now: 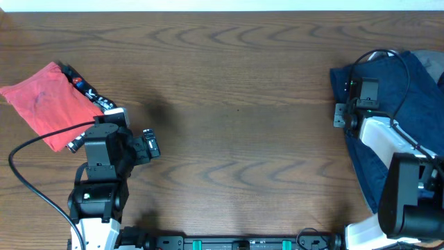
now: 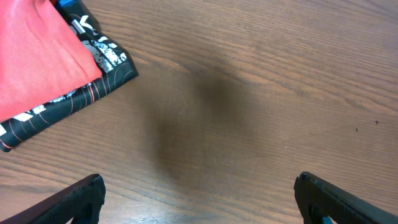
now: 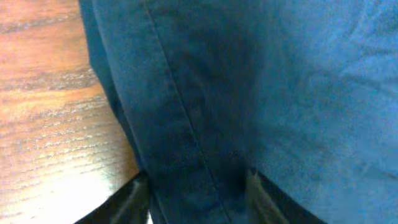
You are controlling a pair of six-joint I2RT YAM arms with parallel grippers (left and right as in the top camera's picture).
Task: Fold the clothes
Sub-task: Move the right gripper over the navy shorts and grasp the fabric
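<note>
A folded red cloth (image 1: 41, 101) lies at the left of the table on top of a folded black patterned garment (image 1: 90, 90); both show in the left wrist view, red (image 2: 31, 56) over black (image 2: 106, 78). My left gripper (image 1: 149, 144) is open and empty over bare wood (image 2: 199, 199), to the right of that stack. A dark blue garment (image 1: 416, 104) lies crumpled at the right edge. My right gripper (image 1: 340, 114) sits at its left edge, its fingers closing on a seamed fold of the blue cloth (image 3: 196, 193).
The wooden table (image 1: 243, 104) stretches between the two arms. The left arm's black cable (image 1: 28, 146) loops beside the red stack. The right arm's body and cables (image 1: 402, 167) lie over the blue garment.
</note>
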